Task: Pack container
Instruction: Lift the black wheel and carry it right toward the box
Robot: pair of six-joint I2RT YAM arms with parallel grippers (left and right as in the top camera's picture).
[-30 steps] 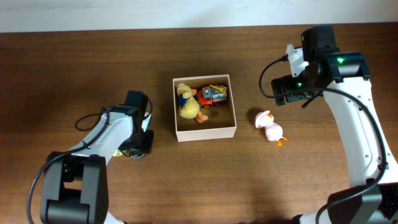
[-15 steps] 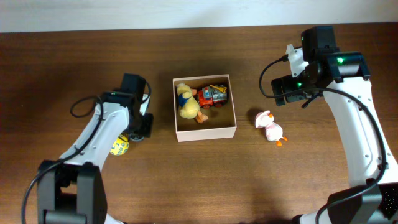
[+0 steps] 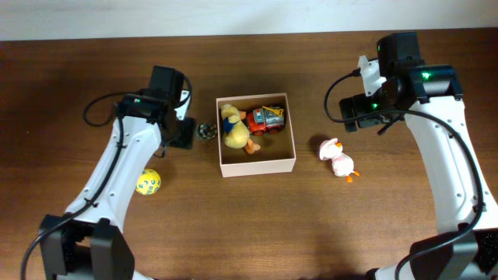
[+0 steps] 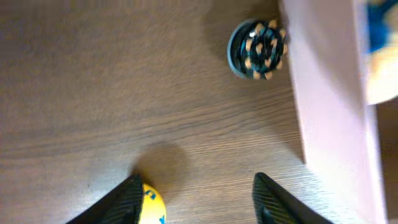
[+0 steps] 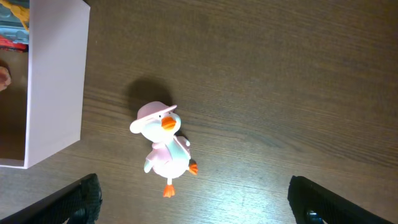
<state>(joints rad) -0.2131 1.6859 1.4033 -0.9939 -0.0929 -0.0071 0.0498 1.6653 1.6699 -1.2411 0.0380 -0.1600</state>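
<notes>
You are looking down on a dark brown, wood-grain table (image 3: 249, 233) that is filling nearly the whole overhead view. A pale strip (image 3: 156, 17) is running along its far edge; wall or floor, you cannot tell. Light is falling evenly across the grain.

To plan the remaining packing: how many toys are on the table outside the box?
3: a pink duck right of the box, a yellow ball farther left, and a small dark round toy beside the box's left wall. Others may be hidden.
</notes>
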